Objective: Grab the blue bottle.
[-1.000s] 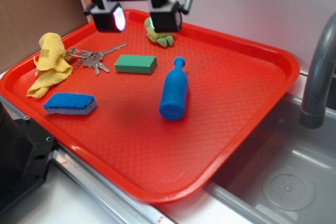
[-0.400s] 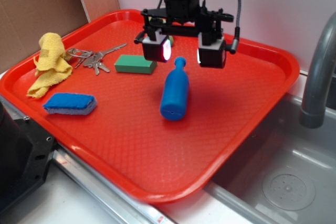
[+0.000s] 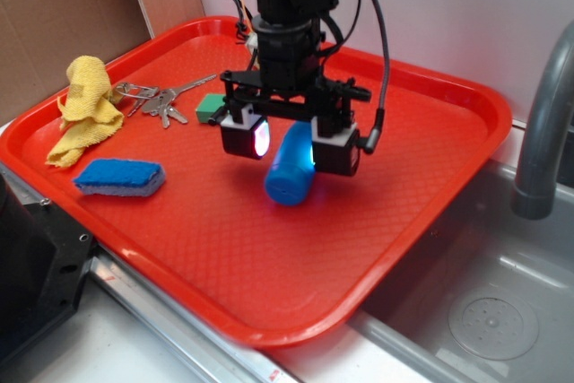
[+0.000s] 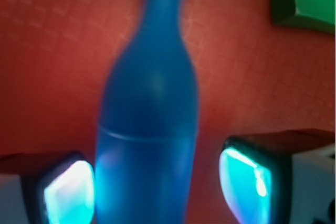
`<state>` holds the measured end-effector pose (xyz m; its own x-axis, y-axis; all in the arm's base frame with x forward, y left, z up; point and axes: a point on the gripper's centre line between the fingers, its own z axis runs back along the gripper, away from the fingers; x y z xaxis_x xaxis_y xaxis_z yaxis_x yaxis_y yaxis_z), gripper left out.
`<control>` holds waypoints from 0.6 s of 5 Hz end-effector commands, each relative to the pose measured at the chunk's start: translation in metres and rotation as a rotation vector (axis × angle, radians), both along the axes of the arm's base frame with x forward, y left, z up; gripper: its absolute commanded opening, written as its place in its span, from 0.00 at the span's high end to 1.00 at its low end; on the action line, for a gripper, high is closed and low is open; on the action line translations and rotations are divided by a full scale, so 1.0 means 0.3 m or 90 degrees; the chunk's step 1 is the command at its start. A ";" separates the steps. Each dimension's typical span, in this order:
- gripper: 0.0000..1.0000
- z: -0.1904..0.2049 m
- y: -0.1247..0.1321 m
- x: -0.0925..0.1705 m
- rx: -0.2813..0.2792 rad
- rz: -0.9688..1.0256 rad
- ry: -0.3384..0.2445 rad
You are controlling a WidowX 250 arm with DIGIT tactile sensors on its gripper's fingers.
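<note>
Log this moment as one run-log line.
gripper: open, straddling bottle | small blue plastic toy bottle: lying on red plastic tray, between fingers, gap visible on one side | grasp: not yet closed

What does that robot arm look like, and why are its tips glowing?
The arm is black, blocky metal with loose black cables looping beside it. The gripper ends in two boxy fingers with pale housings, their inner pads lit cyan to pinkish. Why they glow isn't visible.

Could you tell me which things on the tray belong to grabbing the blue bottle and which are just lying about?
Part of the job:
blue bottle, lying on the red tray
hand, open, a pad on either side of the bottle

Just lying about:
green block
blue sponge
yellow cloth
keys
</note>
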<state>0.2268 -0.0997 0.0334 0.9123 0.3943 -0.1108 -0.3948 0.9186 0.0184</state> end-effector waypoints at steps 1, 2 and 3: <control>1.00 -0.047 -0.011 -0.012 -0.002 -0.034 -0.011; 1.00 0.010 0.023 0.036 -0.043 -0.151 -0.062; 1.00 0.184 0.094 0.028 0.003 -0.144 -0.135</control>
<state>0.2308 -0.0757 0.0814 0.9847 0.1663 0.0522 -0.1657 0.9860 -0.0162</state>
